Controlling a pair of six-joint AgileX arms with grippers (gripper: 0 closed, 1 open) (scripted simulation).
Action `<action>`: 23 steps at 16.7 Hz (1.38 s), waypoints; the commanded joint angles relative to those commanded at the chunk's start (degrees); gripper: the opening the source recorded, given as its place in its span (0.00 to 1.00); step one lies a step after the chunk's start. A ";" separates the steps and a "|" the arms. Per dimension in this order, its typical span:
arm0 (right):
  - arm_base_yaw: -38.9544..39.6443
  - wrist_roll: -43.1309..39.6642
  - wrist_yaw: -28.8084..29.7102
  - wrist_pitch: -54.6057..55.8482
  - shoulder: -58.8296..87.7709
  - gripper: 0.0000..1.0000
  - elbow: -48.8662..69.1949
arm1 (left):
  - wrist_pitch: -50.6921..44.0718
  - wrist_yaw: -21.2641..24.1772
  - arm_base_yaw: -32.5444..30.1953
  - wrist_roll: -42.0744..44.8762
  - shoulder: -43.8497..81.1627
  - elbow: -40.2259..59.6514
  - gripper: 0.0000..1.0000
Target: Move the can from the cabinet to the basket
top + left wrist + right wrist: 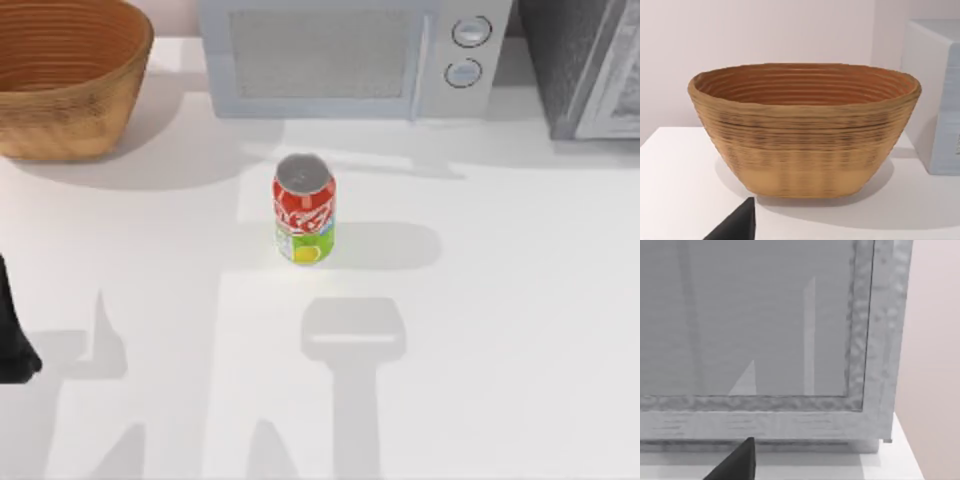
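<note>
Can (304, 209): upright on the table (520, 300), centre of the top view, in front of the microwave (350, 55).
Basket (60, 75): upper left corner, well apart from the can.
Cabinet (585, 65): upper right corner.
Left arm (12, 330): left edge.
Jaws: cannot tell for either gripper.

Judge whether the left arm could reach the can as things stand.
Probably yes: the can stands upright on open table, nothing beside it, and the left arm sits at the table's left edge.
</note>
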 joint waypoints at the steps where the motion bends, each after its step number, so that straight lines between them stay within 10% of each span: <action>1: 0.00 0.00 0.00 0.00 0.00 1.00 0.00 | 0.00 0.00 0.00 0.00 0.00 0.00 1.00; 10: -0.46 0.02 -0.77 -9.09 -0.54 1.00 8.63 | 0.00 0.00 0.00 0.00 0.00 0.00 1.00; 23: -1.80 0.03 -1.99 -74.45 -8.00 1.00 63.73 | 0.00 0.00 0.00 0.00 0.00 0.00 1.00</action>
